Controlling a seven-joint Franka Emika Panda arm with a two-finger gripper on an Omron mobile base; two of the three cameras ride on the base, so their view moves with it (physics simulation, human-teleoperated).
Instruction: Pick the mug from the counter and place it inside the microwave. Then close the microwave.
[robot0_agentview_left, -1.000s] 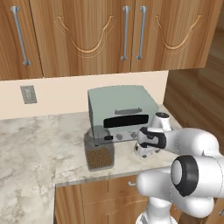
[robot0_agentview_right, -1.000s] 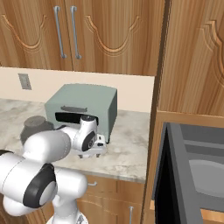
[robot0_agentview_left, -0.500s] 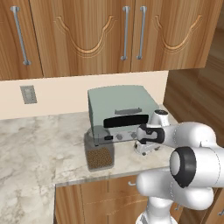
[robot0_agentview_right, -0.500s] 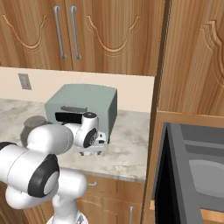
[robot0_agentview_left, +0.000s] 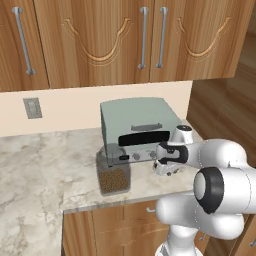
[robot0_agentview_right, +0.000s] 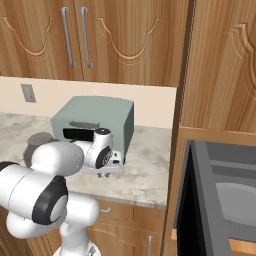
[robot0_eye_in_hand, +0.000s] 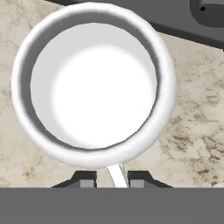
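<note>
Seen from straight above in the hand view, the mug (robot0_eye_in_hand: 92, 87) is a white cup standing on the counter (robot0_eye_in_hand: 197, 127). Its thin handle points down between my two dark fingertips (robot0_eye_in_hand: 87, 179). My gripper (robot0_eye_in_hand: 113, 179) has its jaws drawn in close on that handle. In the left base view the gripper (robot0_agentview_left: 165, 169) hangs low over the counter (robot0_agentview_left: 40, 165), right in front of the toaster oven, and covers most of the mug. The microwave (robot0_agentview_right: 235, 200) stands open at the lower right, its dark door (robot0_agentview_right: 190, 200) swung out toward me.
A pale green toaster oven (robot0_agentview_left: 137, 125) stands directly behind the mug. A glass jar of brown bits (robot0_agentview_left: 113, 172) sits just left of the gripper. Wooden wall cabinets (robot0_agentview_left: 140, 40) hang overhead. A tall wooden panel (robot0_agentview_right: 215, 65) separates the counter from the microwave.
The jaws have gone from wide open to narrow around the mug's handle. The arm's elbow has shifted slightly; the hand stays low over the mug.
</note>
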